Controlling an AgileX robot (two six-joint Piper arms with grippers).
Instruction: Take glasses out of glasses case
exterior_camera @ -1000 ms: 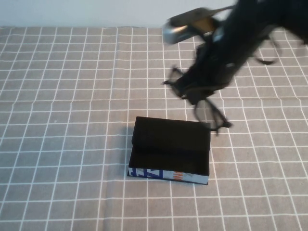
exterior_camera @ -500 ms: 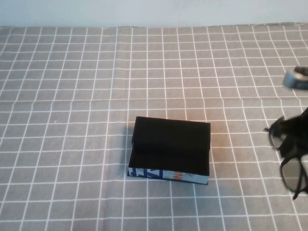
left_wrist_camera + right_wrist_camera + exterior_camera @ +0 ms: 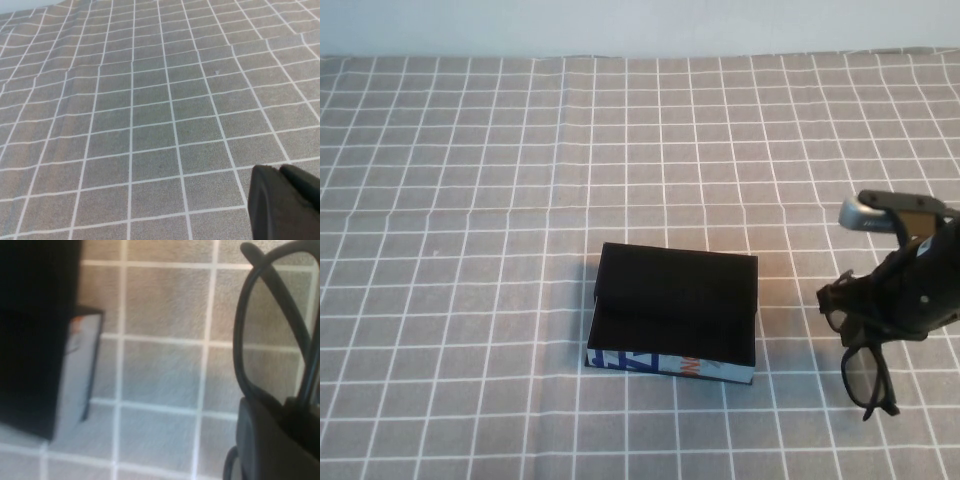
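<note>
I am holding the glasses (image 3: 865, 362) in my right hand (image 3: 910, 290), pinched shut on the frame near the bridge so one lens is hanging below my fingers, close above the worktop (image 3: 470, 200); that low carry looks right for laying them down beside me. Just off to my inner side, the glasses case (image 3: 673, 312) is lying open and emptied, its printed front facing me. My left hand (image 3: 285, 202) is idling over bare cloth, out of the high view; it is shut.
</note>
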